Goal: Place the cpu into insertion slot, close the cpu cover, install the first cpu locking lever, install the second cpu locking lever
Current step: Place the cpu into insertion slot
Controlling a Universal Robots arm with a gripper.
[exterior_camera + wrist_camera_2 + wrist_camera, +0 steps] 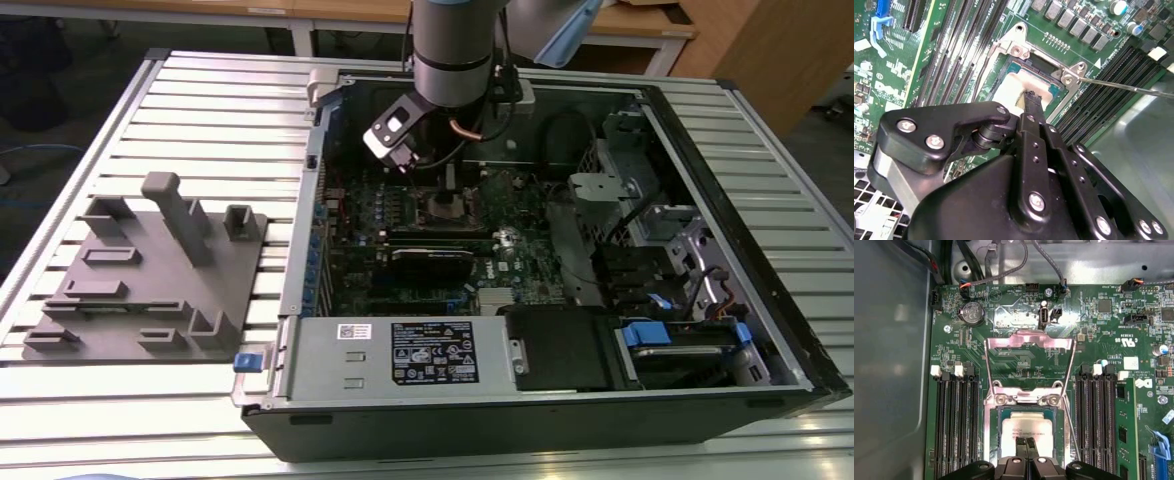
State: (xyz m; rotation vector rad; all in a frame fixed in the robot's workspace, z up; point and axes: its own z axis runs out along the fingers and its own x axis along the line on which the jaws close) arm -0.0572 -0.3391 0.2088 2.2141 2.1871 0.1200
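Silver-grey arm (451, 50); black, screw-studded pincer (1027, 442)

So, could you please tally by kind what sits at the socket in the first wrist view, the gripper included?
cpu: 1
insertion slot: 1
cpu cover, open: 1
gripper: 1
Total: 4

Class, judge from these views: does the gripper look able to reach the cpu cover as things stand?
Probably yes: the cpu cover stands open just beyond the cpu, the gripper is over the cpu, and nothing lies between them.
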